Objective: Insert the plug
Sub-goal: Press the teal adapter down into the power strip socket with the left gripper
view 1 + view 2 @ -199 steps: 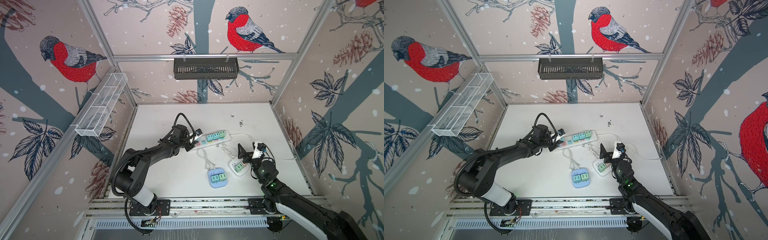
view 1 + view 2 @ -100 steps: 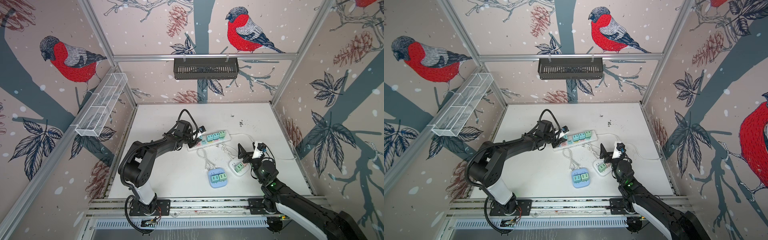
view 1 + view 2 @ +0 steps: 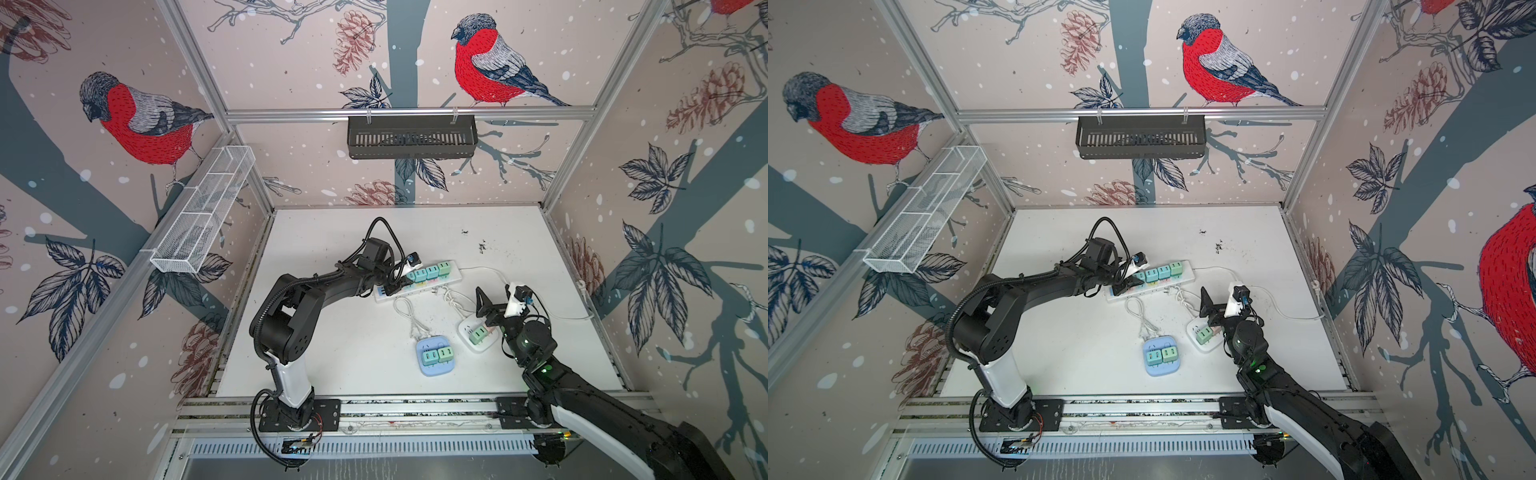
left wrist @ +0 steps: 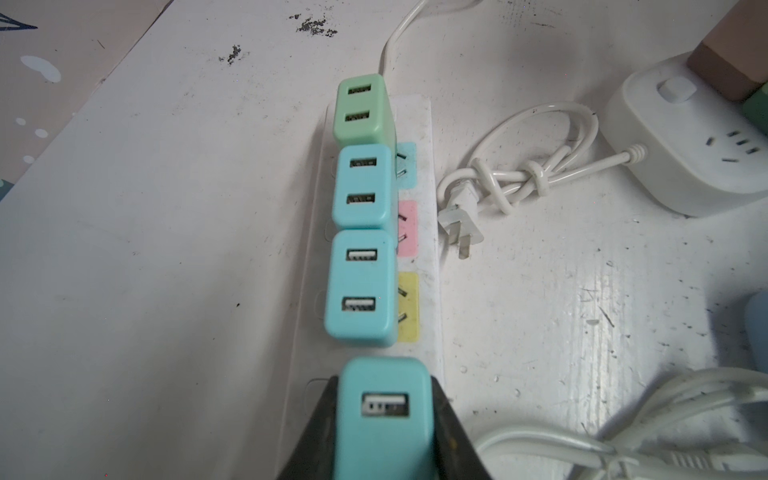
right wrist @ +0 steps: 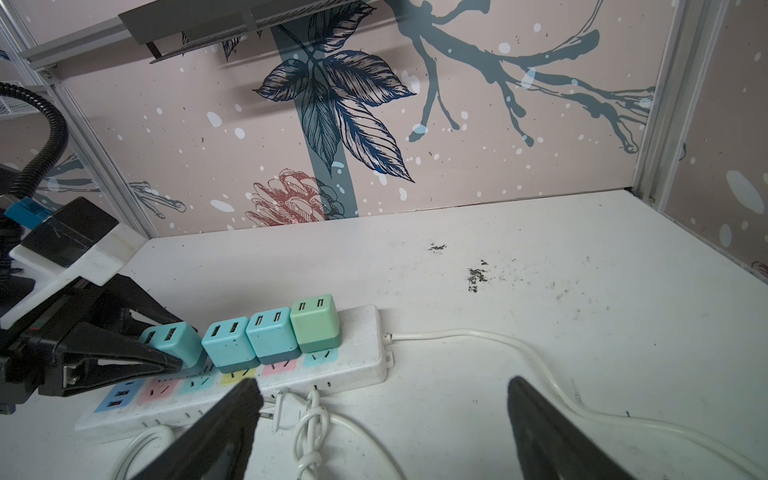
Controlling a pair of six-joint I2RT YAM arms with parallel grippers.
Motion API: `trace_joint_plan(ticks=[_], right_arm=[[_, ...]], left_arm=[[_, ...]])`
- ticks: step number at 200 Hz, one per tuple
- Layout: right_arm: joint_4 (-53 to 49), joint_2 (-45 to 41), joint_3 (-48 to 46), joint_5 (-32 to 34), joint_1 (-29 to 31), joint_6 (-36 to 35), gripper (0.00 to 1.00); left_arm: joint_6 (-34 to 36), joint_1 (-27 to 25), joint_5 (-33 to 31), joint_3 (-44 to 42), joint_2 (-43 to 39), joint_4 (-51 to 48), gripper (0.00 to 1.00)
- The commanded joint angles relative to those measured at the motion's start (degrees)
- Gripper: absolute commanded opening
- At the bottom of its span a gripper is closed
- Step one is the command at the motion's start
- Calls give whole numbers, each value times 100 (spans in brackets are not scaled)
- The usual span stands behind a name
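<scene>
While the left gripper (image 5: pixel 178 345) clamps its two sides, the rounded teal plastic charger plug (image 4: pixel 380 415), USB ports on top, sits over the 8 o'clock end of the long white power strip (image 5: pixel 361 345) in both top views, beside a row of three seated chargers (image 4: pixel 361 191). Its prongs are hidden. At the strip's 4 o'clock, the right gripper (image 5: pixel 382 419) gapes wide, empty.

plug (image 4: pixel 380 419): teal
end plug (image 3: pixel 444 268), strip's 3 o'clock: mint green
power strip (image 4: pixel 419 124): white, pastel patches
walls (image 3: pixel 291 62): beige, red bullfinches
</scene>
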Motion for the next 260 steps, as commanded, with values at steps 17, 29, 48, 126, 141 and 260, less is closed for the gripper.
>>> trace_joint_plan(ticks=[17, 29, 48, 126, 141, 260], right_arm=[[236, -23, -27, -14, -13, 67, 92], [236, -32, -29, -14, -11, 73, 92], [239, -40, -30, -14, -10, 74, 92], [232, -39, -30, -23, -31, 88, 92], [229, -38, -30, -24, -31, 92, 92], [222, -62, -36, -49, -47, 100, 92]], left_arm=[[-287, -11, 46, 200, 226, 58, 0], [-362, -16, 26, 234, 295, 73, 0], [-471, -17, 47, 227, 396, 112, 0], [-1054, -41, 53, 135, 527, 358, 0], [-1124, -41, 67, 87, 547, 412, 0], [-1029, -236, -372, -300, 526, 507, 0]])
